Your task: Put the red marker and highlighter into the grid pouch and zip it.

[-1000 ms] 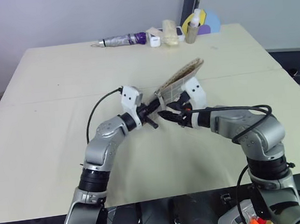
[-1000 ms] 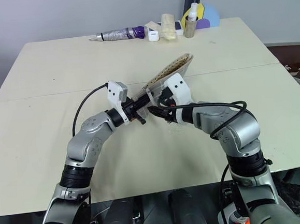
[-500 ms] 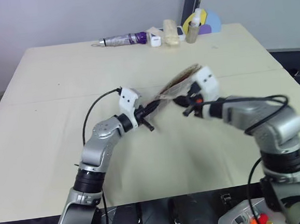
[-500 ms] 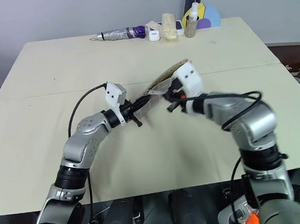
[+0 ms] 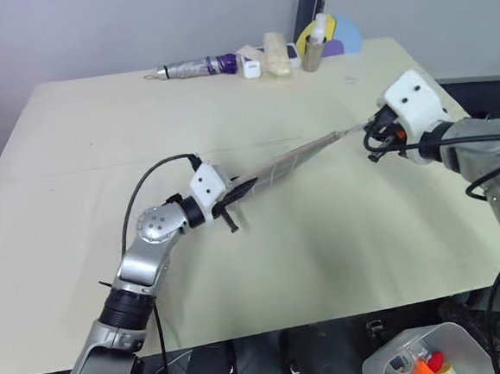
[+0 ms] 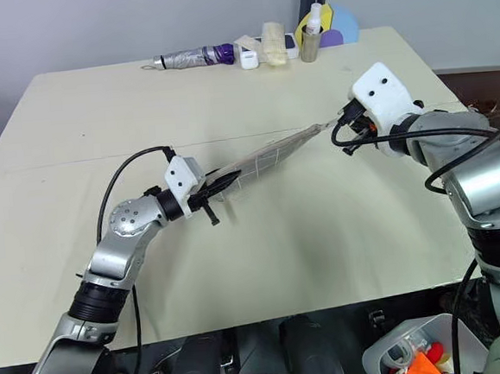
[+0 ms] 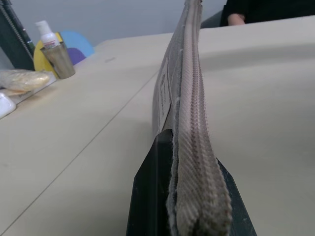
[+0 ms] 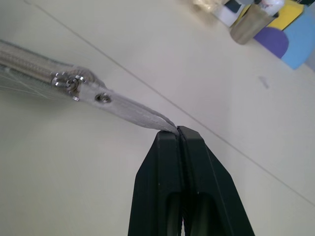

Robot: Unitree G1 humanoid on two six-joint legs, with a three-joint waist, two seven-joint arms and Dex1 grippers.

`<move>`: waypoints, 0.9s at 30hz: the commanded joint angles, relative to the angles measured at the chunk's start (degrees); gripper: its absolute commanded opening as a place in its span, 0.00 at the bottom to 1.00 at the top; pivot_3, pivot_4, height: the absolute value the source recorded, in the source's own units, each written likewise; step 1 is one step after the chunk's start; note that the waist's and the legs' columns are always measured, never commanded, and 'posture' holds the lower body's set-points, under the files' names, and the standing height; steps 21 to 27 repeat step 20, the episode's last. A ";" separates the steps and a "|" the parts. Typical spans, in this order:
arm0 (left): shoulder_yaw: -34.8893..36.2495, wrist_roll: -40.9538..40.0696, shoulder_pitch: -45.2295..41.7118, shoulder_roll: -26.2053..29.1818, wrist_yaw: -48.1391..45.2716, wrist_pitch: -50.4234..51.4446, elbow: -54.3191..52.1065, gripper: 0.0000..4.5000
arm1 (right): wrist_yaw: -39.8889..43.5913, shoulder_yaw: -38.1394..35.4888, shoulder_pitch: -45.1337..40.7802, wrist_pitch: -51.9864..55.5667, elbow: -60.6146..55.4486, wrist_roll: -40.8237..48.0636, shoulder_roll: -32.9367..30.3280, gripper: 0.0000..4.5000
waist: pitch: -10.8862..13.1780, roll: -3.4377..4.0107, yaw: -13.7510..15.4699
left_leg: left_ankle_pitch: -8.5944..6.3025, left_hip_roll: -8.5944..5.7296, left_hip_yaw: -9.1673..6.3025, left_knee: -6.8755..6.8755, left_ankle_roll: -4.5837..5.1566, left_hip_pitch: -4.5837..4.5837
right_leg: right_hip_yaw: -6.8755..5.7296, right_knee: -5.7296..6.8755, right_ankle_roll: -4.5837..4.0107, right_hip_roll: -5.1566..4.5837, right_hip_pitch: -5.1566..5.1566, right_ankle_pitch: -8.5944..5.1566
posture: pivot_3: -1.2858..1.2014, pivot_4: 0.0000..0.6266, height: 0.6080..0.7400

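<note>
The grey grid pouch [image 5: 284, 162] hangs stretched out above the table between my two grippers. At its near end my left gripper [image 5: 230, 192] is shut on the fabric, and the zipper edge [image 7: 191, 93] runs away from its black fingers [image 7: 150, 194]. My right gripper [image 8: 177, 131] is shut on the grey pull tab [image 8: 129, 109] of the zipper, just past the metal slider [image 8: 69, 81], at the pouch's far right end [image 5: 356, 130]. The red marker and the highlighter are hidden from view.
Along the table's far edge lie a silver-and-purple tube [image 5: 194, 67], a small white box [image 5: 252, 68], a pale cloth bundle [image 5: 275, 44] and a bottle in a cup [image 5: 314, 48]. A bin with colourful items [image 5: 420, 362] stands below the table's front right. A person's hand [image 7: 236, 18] shows beyond the table.
My right gripper has shut on the zipper tab and swung right and up, drawing the pouch out long and taut. My left gripper shifted slightly left and rolled, still holding its end.
</note>
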 commanded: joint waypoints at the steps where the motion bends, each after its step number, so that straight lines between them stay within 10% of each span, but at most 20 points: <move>1: 1.11 -1.48 2.17 1.68 -1.73 3.37 -0.50 0.00 | 3.63 -3.50 1.10 -0.09 -2.27 2.55 -0.42 0.12 | 0.00 0.00 -0.09 | 0.00 0.00 0.00 0.00 0.00 0.01 | 0.00 0.00 0.00 0.00 0.00 0.00 | 0.52 0.24 1.00; 7: 3.49 -4.54 5.18 5.36 -3.66 9.66 -5.79 0.65 | 8.64 -5.97 8.20 -1.91 -5.25 4.10 -2.45 0.76 | 0.01 -0.01 0.05 | 0.00 0.00 -0.02 0.02 0.00 -0.03 | -0.01 0.02 0.01 -0.01 -0.02 0.00 | 0.52 0.24 1.00; 9: 5.73 -6.52 6.97 7.08 -3.84 12.72 -7.63 0.88 | 10.88 -7.73 12.33 -4.01 -6.57 4.40 -3.49 0.77 | 0.01 -0.02 0.29 | 0.00 -0.03 -0.05 0.03 0.00 -0.08 | -0.04 0.01 0.01 -0.04 -0.02 -0.01 | 0.52 0.24 1.00; 27: 18.46 -11.01 14.43 13.14 -0.58 18.80 -9.07 0.88 | 12.87 -15.93 22.29 -16.98 -2.38 4.50 2.63 0.77 | 0.06 -0.09 -0.09 | 0.00 -0.02 -0.07 0.03 0.00 0.21 | -0.06 0.05 0.02 -0.03 0.23 0.00 | 0.52 0.24 1.00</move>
